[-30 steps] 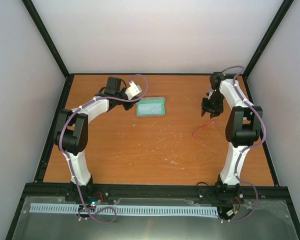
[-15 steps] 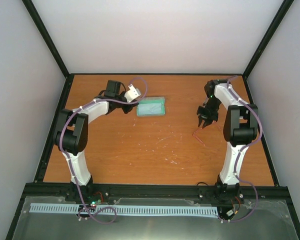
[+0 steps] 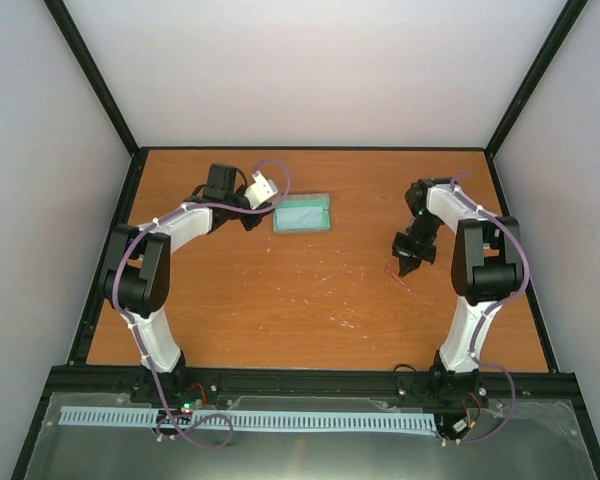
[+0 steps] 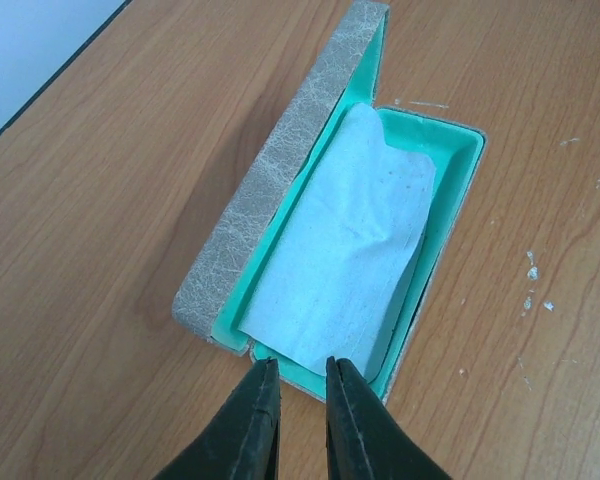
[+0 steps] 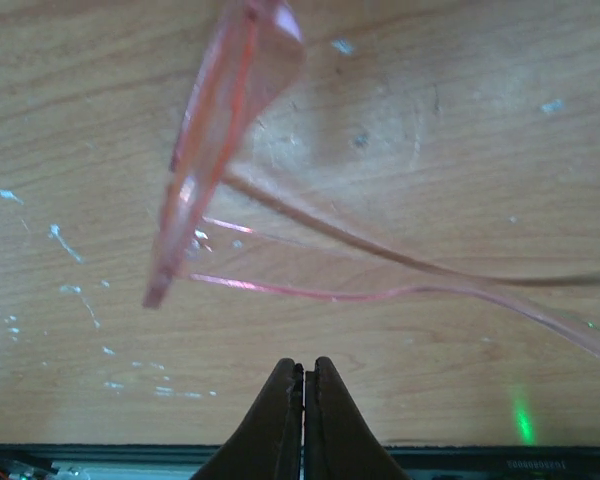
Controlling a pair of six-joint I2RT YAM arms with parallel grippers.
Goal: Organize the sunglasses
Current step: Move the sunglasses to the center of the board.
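OK, right claw (image 5: 302, 365): black tapered fingers pressed flat together, nothing between them. Just ahead of the tips, and clear of them in the wrist view, lie the sunglasses (image 5: 208, 165). They are translucent red-pink plastic with near-clear lenses. The front frame is seen almost edge-on, and the slim arms trail off to the right across the wood. Not gripped. From above, the claw hangs tip-down right by them, toward the right edge of the table (image 3: 280, 310), about halfway between its near and far edges. Table top is orange-brown wood-grain laminate, flecked with small white marks.

Left claw (image 4: 301, 362): fingers a narrow slit apart, holding nothing, tips poised by the near short end of the case (image 4: 270, 190). Case is rectangular and open, with the lid raised along its left long side. Outside is grey with a crackled, fibrous texture; inside is smooth teal. A pale blue cloth (image 4: 340, 250) lies inside it, slightly creased, one corner riding up the far wall. Case sits near the table's far edge, about mid-width.
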